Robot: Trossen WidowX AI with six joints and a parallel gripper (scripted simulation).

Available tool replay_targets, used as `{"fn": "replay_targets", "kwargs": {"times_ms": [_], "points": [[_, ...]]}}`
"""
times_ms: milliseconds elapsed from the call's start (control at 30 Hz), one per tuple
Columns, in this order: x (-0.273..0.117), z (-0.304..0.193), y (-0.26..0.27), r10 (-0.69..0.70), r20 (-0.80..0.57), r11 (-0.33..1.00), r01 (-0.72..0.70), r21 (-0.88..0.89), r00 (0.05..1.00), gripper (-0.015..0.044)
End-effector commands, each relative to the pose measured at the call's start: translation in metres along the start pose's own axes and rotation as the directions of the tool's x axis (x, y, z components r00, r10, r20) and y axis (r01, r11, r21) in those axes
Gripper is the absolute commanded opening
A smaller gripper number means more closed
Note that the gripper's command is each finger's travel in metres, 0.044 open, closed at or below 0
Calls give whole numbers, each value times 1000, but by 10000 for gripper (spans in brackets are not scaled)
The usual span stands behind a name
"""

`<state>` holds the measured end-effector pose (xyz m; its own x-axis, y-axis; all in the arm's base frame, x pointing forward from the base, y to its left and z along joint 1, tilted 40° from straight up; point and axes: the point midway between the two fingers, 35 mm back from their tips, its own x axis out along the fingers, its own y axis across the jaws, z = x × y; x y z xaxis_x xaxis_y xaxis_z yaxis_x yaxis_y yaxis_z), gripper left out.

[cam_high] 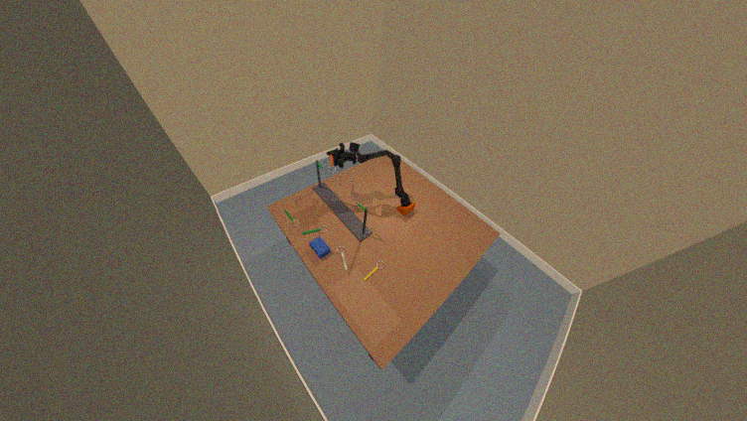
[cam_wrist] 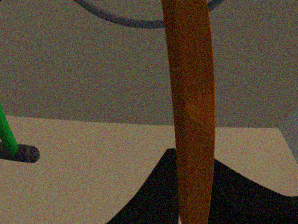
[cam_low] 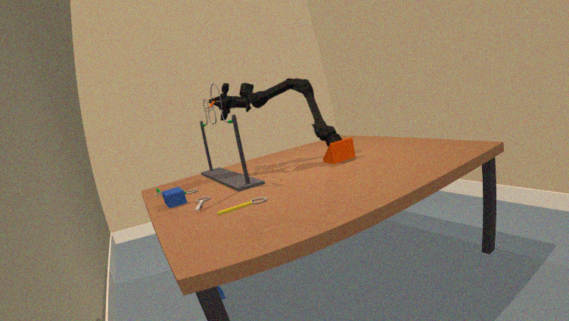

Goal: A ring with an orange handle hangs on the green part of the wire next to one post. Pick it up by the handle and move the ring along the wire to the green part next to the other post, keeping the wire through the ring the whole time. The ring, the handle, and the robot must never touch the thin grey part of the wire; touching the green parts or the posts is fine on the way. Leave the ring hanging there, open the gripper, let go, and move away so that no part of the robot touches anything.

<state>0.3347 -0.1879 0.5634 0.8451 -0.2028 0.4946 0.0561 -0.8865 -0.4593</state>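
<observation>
My gripper (cam_high: 332,155) (cam_low: 212,102) is shut on the orange handle (cam_high: 331,160) (cam_low: 211,104) (cam_wrist: 192,100), high above the table near the far post (cam_high: 318,175) (cam_low: 206,145). The ring seems to be below the handle, but it blends with the thin grey wire (cam_low: 214,84); whether they touch, and how the wire passes through it, I cannot tell. The far green part (cam_high: 319,165) (cam_low: 203,125) is at the far post's top. The other green part (cam_high: 361,207) (cam_low: 230,121) is at the near post (cam_high: 365,221) (cam_low: 240,151). A green part (cam_wrist: 6,131) shows left in the wrist view.
The posts stand on a grey base (cam_high: 340,207) (cam_low: 255,183). On the table lie a blue block (cam_high: 319,247) (cam_low: 174,197), a yellow-handled ring (cam_high: 371,273) (cam_low: 234,207), a white-handled ring (cam_high: 344,260) (cam_low: 199,204) and two green-handled rings.
</observation>
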Motion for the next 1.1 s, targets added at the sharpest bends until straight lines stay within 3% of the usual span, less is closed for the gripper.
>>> {"fn": "replay_targets", "kwargs": {"times_ms": [0,433,1067], "points": [[2,2,1,-24,10,999,24,-46,1000,-150],[2,-1,15,-14,6,1000,14,-28,1000,-150],[-9,5,68,153,-14,955,-144,260,988,-150]]}}
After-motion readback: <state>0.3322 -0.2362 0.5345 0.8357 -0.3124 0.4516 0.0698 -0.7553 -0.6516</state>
